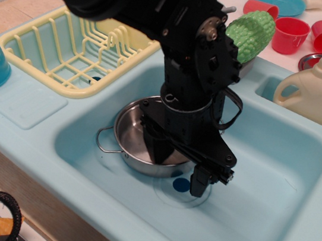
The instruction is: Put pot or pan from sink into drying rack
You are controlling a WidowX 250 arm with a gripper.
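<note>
The pot [131,137] sits on the floor of the sink [273,172], toward its left end, with the drain hole [181,185] just beside its right edge. It is thin polished steel, so it is probably light and stiff, and its smooth wall looks slippery to a pinch. One wire loop handle [105,140] sticks out on the left; the other is hidden behind the arm. The loop is thin and would likely swing or slip, so the rim is the better place to take hold, one finger inside the bowl and one outside.

The gripper [178,165] hangs over the pot's right side in just that way. Its fingers [199,180] stand apart, one reaching down into the bowl and the other outside the wall, over the drain hole. They straddle the rim and hold nothing; whether either tip touches the metal is hard to tell from this angle.

The rack [70,42] stands on the counter just left of the sink, its ribbed bay free to take the pot.

A cream bottle [310,90] in the side basin shows no label, and neither the red cups [293,34] nor the green scrubber [252,28] carries any writing that can be read.
</note>
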